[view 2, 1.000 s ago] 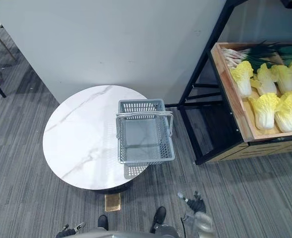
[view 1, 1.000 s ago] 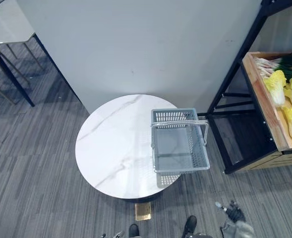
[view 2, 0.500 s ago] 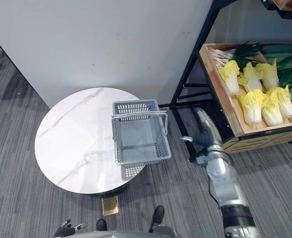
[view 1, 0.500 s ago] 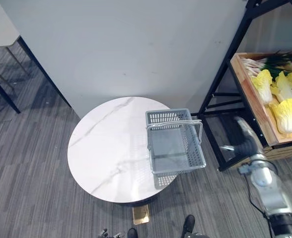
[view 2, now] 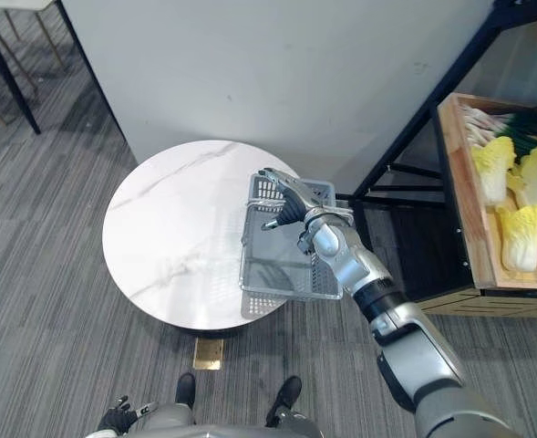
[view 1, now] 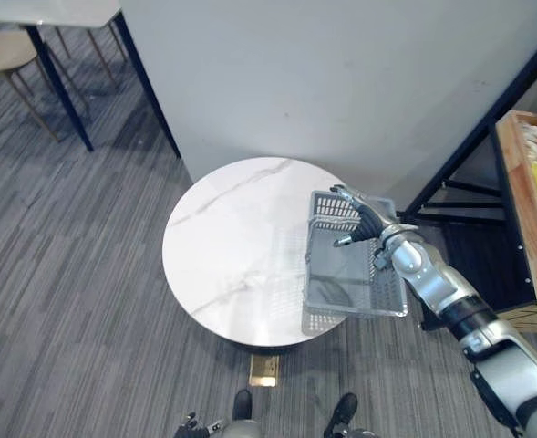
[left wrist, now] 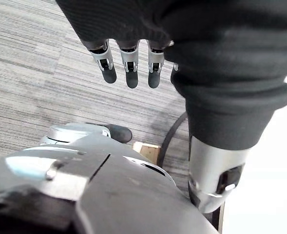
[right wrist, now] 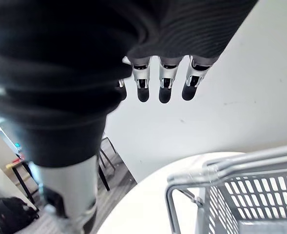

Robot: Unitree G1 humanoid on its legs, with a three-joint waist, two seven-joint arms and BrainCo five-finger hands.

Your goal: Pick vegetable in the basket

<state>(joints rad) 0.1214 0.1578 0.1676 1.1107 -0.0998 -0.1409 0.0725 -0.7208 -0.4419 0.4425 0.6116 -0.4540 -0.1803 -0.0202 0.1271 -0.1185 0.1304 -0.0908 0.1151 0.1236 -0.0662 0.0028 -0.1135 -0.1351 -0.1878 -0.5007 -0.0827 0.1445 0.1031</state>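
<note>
An empty grey plastic basket (view 2: 286, 285) stands at the right edge of a round white marble table (view 2: 177, 237). My right hand (view 2: 284, 205) hovers over the basket's far rim, open, with fingers relaxed and nothing in them; in its wrist view the right hand (right wrist: 165, 80) hangs above the basket's rim (right wrist: 221, 170). Yellow-green cabbages (view 2: 521, 228) and green onions (view 2: 523, 137) lie in a wooden crate (view 2: 459, 201) on the shelf at the right. My left hand (left wrist: 129, 68) hangs low at my side over the carpet, fingers straight.
A black metal shelf frame (view 2: 405, 155) stands right of the table, close to the basket. A grey wall (view 2: 250, 82) rises just behind the table. A stool and a table leg (view 1: 58, 82) stand at the far left on the grey carpet.
The camera has swung. My right arm has risen from low at my right, passed the shelf frame and now reaches left over the basket. The basket has stayed in place.
</note>
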